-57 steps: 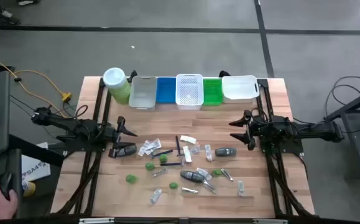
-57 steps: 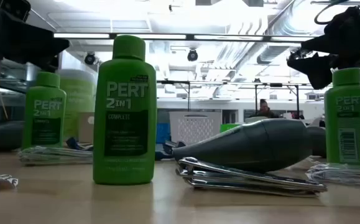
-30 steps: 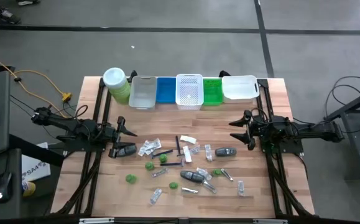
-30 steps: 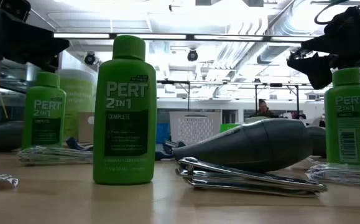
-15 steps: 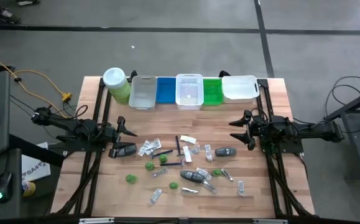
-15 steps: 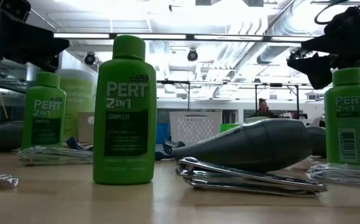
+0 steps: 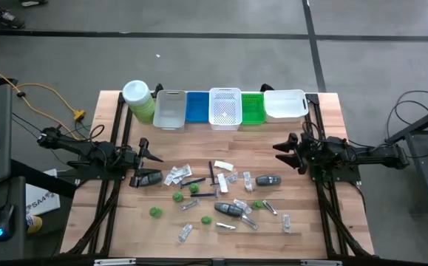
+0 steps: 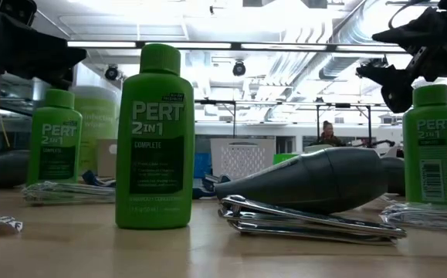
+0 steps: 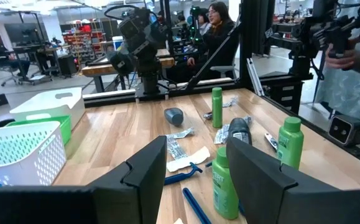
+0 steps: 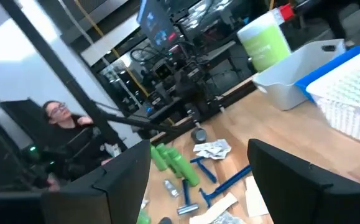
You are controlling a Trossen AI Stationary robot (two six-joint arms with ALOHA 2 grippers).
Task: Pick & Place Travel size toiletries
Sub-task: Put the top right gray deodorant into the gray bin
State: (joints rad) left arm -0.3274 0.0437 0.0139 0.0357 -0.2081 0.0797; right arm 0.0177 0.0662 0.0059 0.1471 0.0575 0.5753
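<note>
the left pincer [image 7: 148, 156] hangs by the table's left edge, its fingers spread and pinching nothing, just above a dark grey oblong plastic piece [image 7: 149, 178]. scattered over the middle of the wooden slat table [image 7: 117, 214], toward the near edge, lie the travel size toiletries: small upright green plastic bottles [image 7: 177, 197], clear crinkled sachets [image 7: 175, 176], thin dark blue sticks [image 7: 192, 181] and two more grey oblong pieces [image 7: 269, 179]. nothing looks binned yet. along the far edge runs a row of grey, blue, white and green plastic bins [image 7: 225, 108], beside a large pale-green jar with a white lid [image 7: 137, 100]. the right pincer [image 7: 286, 153] hovers near the right edge, spread wide and empty. to begin well, i judge either arm should take its nearest lone item, come straight down over it, and close across the narrow side so neighbours are not knocked over.
</note>
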